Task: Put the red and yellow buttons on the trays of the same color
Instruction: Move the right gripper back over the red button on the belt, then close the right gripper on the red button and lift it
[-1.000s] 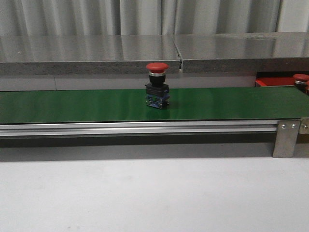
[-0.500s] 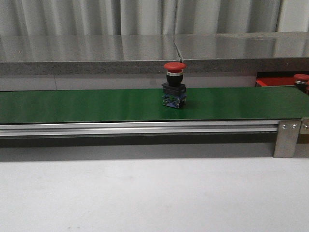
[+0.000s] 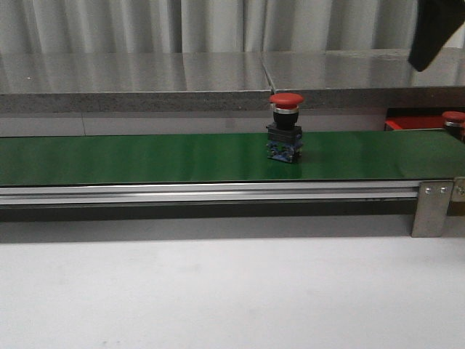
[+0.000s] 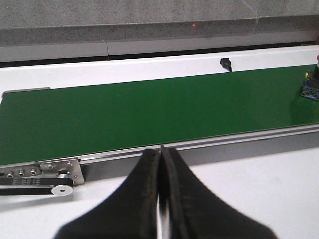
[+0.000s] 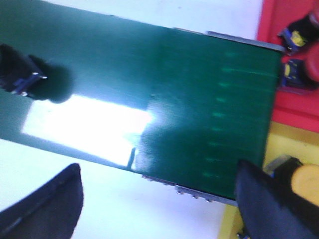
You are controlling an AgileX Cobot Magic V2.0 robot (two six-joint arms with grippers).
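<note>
Buttons are what we track, and one red-capped button (image 3: pixel 286 126) stands upright on the green belt (image 3: pixel 145 158), a little right of the belt's middle in the front view, with its dark body and a blue base under the domed cap. From the left wrist view we catch only a corner of that button (image 4: pixel 311 88) at the far edge of the belt (image 4: pixel 149 112). From the right wrist view the same button (image 5: pixel 17 75) is a dark blurred shape on the belt (image 5: pixel 199 99). The red tray (image 3: pixel 404 123) sits behind the belt's right end, and another red button (image 3: pixel 453 121) rests on it; the right wrist view shows the tray (image 5: pixel 279 30) with two buttons (image 5: pixel 299 52) on it, and a yellow tray (image 5: pixel 284 144) beside it holding something yellow. Our left end effector (image 4: pixel 160 164) has its fingers pressed together with nothing between them, hanging over the white bench (image 4: pixel 259 184) in front of the belt. Our right end effector (image 5: pixel 159 199) is spread wide and empty above the belt's right end; in the front view only a dark part of the right arm (image 3: pixel 438 29) shows at the upper right corner.
</note>
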